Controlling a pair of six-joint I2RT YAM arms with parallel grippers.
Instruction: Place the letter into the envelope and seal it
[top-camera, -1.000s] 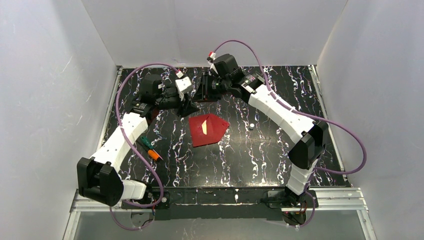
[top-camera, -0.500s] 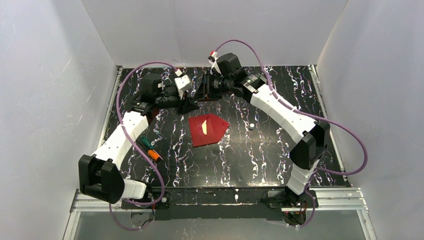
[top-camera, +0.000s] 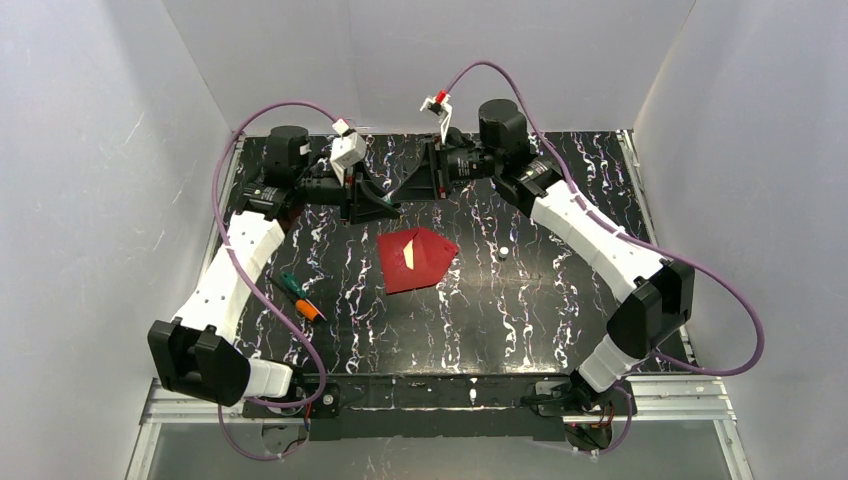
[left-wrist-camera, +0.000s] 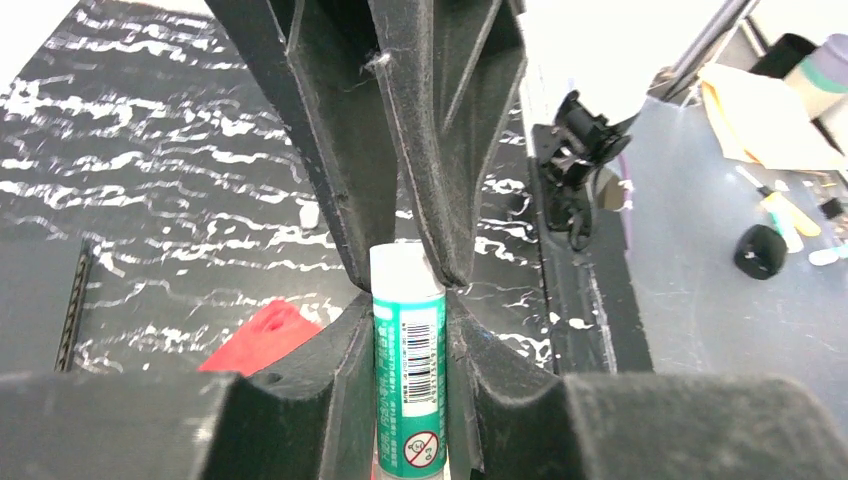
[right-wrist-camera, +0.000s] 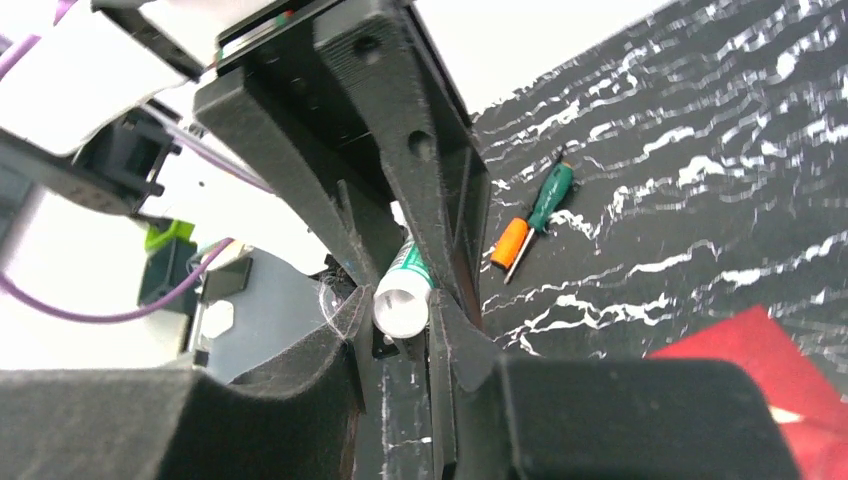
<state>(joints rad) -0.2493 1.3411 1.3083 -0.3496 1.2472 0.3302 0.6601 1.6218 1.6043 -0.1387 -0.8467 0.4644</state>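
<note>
Meeting tip to tip over the table's (top-camera: 540, 320) far side, close to the back wall (top-camera: 420, 60), left gripper (top-camera: 375, 207) and right gripper (top-camera: 418, 183) both clamp one green-white glue stick (left-wrist-camera: 408, 370). Open tabletop near and right. Envelope (top-camera: 420, 262) lies flat mid-table: dark red, pointed, pale strip showing. Screwdriver (top-camera: 300, 297) and orange tool lie left of it.

The right pincer (right-wrist-camera: 398, 322) is closed on the white end of a green-and-white tube (right-wrist-camera: 405, 285) (the left pincer (right-wrist-camera: 398, 235) clamps it from the opposite side). Beyond, a green screwdriver (right-wrist-camera: 532, 218) and an orange tool lie on the black marbled surface (right-wrist-camera: 700, 130); the red envelope (right-wrist-camera: 745, 355) shows lower right.
</note>
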